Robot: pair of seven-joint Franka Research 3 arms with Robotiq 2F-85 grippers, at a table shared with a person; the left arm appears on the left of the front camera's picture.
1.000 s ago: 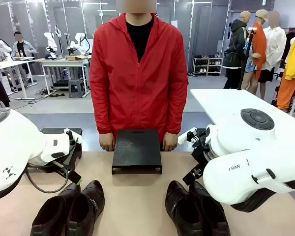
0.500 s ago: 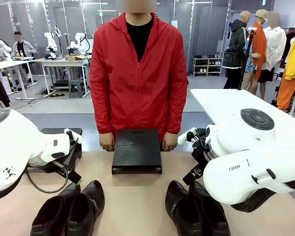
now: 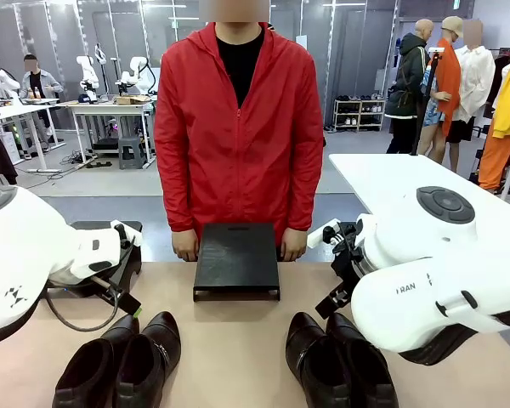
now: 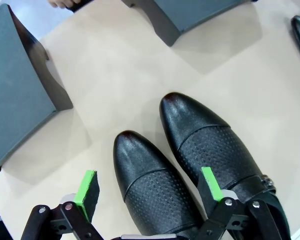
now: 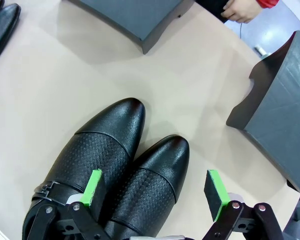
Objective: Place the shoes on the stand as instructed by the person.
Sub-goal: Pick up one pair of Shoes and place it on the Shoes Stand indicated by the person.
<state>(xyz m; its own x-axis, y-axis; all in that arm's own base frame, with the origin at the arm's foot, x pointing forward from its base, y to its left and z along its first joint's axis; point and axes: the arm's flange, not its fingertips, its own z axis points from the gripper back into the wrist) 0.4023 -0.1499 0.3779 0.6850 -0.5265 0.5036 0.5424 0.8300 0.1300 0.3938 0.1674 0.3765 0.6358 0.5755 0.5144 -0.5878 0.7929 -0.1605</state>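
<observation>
Two pairs of glossy black shoes rest at the table's near edge, one pair to the left (image 3: pixel 119 361) and one to the right (image 3: pixel 336 361). The low black stand (image 3: pixel 236 259) sits at the far middle, and the person (image 3: pixel 238 127) in a red jacket has a hand at each side of it. My left gripper (image 4: pixel 149 189) hovers open above the left pair (image 4: pixel 215 150), its green pads (image 4: pixel 87 192) straddling one shoe (image 4: pixel 150 180). My right gripper (image 5: pixel 154 190) hangs open over the right pair (image 5: pixel 97 155), straddling one shoe (image 5: pixel 152 182).
A black block (image 3: pixel 110 255) stands at the table's left edge by my left arm, seen again as a dark block (image 4: pixel 15 90) beside the left pair. A similar block (image 5: pixel 280 125) sits near the right pair. Bare table lies between the two pairs and the stand (image 5: pixel 135 15).
</observation>
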